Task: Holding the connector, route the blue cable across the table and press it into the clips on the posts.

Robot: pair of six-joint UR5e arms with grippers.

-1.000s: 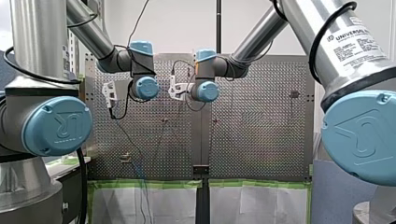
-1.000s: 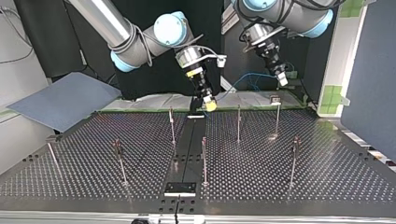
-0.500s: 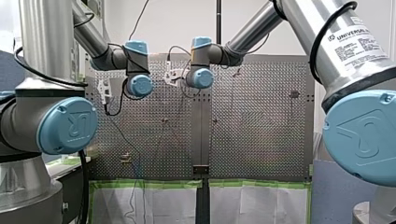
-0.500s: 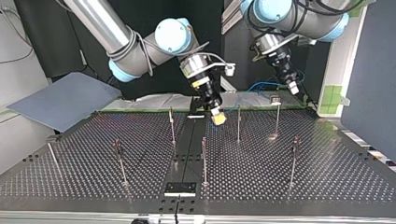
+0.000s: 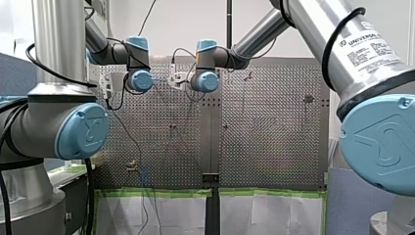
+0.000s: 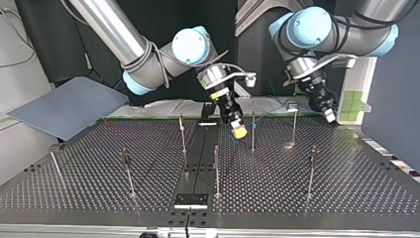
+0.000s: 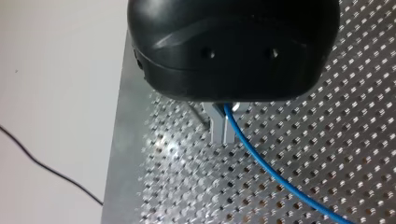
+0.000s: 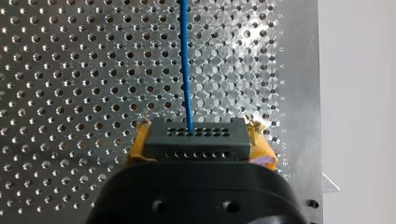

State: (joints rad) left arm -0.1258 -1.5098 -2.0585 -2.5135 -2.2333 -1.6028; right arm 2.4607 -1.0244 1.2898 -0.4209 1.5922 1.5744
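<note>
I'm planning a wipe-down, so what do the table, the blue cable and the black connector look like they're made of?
The table looks like bare metal, perhaps aluminium or steel: silvery, perforated, with bright glare patches. The cable likely has a plastic or rubber jacket: smooth, evenly blue. The connector appears to be matte black moulded plastic, with neat rows of small holes.

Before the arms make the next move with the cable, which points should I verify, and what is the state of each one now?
1. Dark perforated connector block clamped between my right gripper's yellow pads: ok.
2. Thin blue cable leaves the connector straight, without a kink: ok.
3. My left gripper closed on the cable: ok.
4. Cable seated in a clip on the thin metal posts: cannot tell, the top view does not show it.
</note>
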